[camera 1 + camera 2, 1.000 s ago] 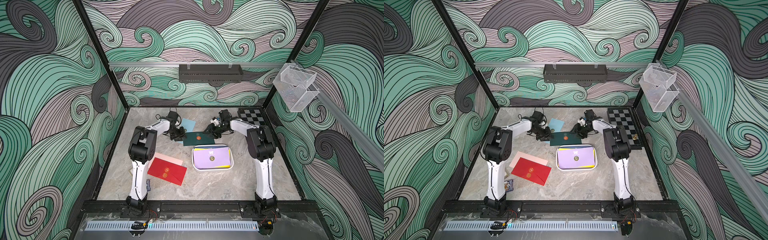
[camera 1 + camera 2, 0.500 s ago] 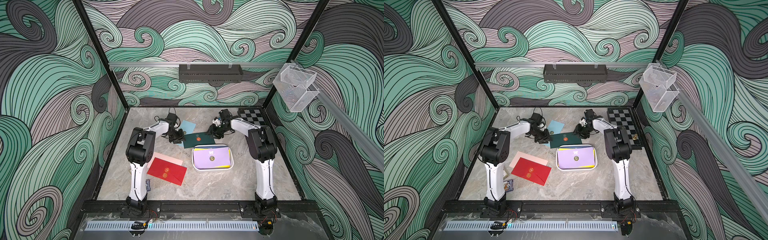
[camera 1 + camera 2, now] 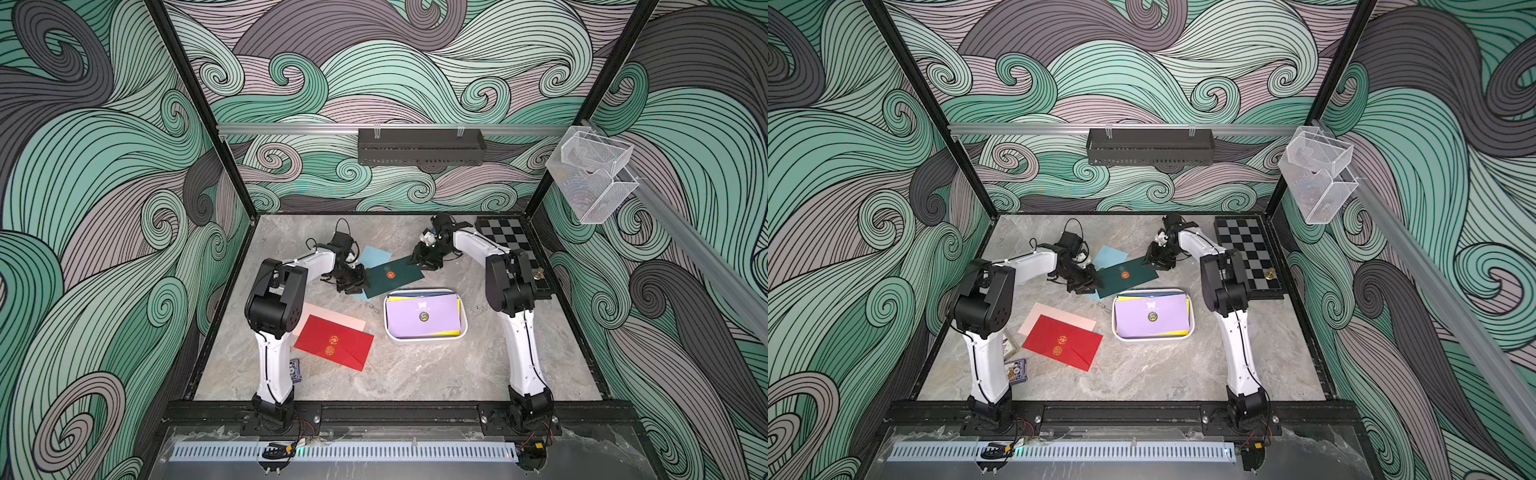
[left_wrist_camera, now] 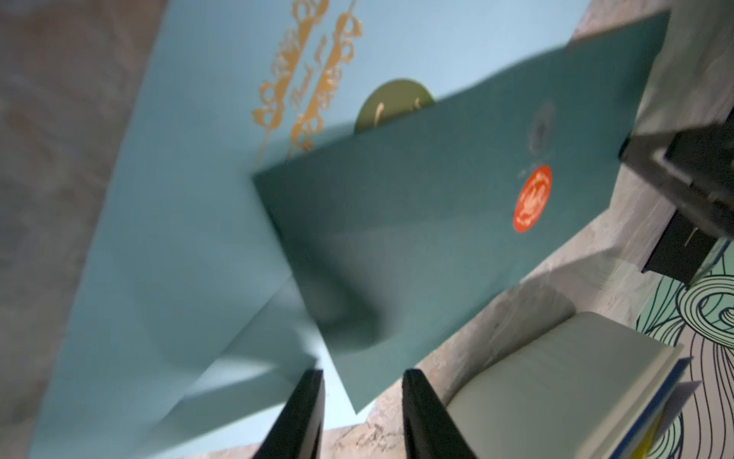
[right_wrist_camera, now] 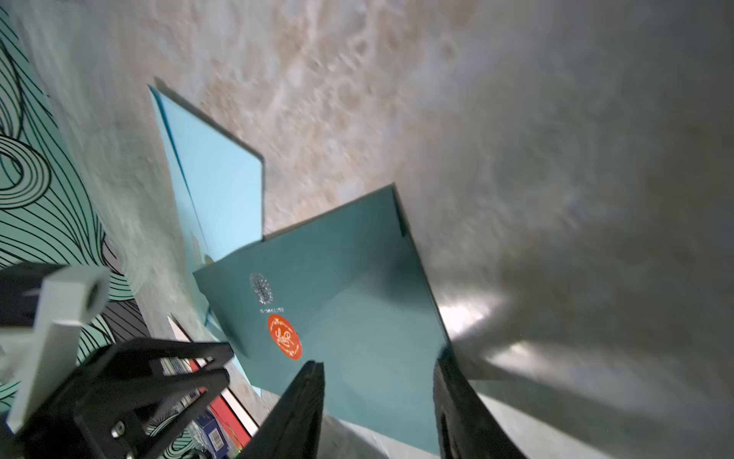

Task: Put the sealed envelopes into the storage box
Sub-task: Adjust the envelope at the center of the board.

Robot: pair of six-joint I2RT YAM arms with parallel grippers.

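Straddling opposite ends of the dark teal envelope [image 3: 395, 276], which lies on the table [image 3: 415, 374] partly over a light blue envelope [image 3: 374, 254] just beyond the storage box [image 3: 424, 340], the left gripper [image 4: 359, 373] and the right gripper [image 5: 379, 359] both have their jaws apart, paper showing in each gap with nothing visibly pinched. The box already holds a lilac envelope [image 3: 422, 313] atop others, while a red envelope [image 3: 334, 343] and a pink envelope [image 3: 1034, 321] lie overlapped off to its left.

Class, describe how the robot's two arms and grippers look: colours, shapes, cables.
The left arm and right arm have white tubular links, bulky black joint housings and thin black cables. The left gripper and right gripper each have two flat black fingers.
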